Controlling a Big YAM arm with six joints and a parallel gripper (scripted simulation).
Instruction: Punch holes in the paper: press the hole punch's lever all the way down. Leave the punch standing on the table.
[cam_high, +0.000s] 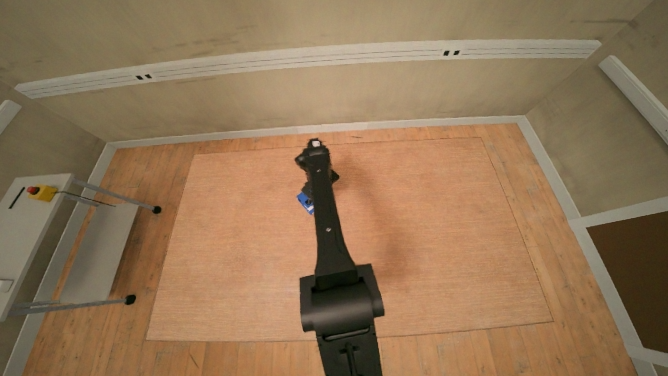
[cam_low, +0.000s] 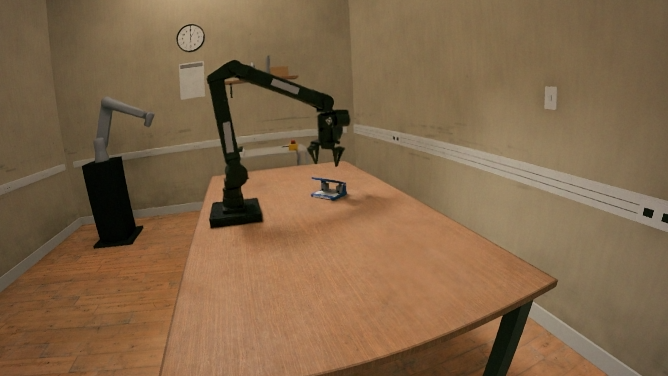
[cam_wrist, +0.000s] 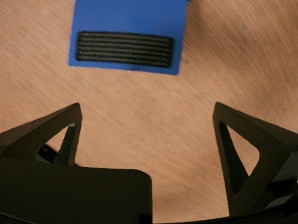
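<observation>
From the top, the black arm (cam_high: 327, 220) hides most of the blue punch (cam_high: 303, 201), maybe all but one corner.

From the side, the punch (cam_low: 329, 189) stands on the table (cam_low: 350, 280), below the gripper (cam_low: 325, 152), apart.

From the wrist, the punch (cam_wrist: 129, 24) sits at 12 o'clock, blue with a black ribbed strip. The jaws are wide apart, holding nothing.

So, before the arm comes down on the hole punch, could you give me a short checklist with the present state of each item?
1. Gripper empty, fingers wide apart: ok.
2. Hole punch standing flat on the table: ok.
3. Gripper well above the punch, no contact yet: ok.
4. Gripper centred over the lever: not ok; in the wrist view the punch sits ahead of the fingers, not between them.
5. Lever raised, not yet pressed: ok; in the exterior view it stands above the base.
6. Paper loaded in the punch: cannot tell; no sheet shows in any view.
</observation>
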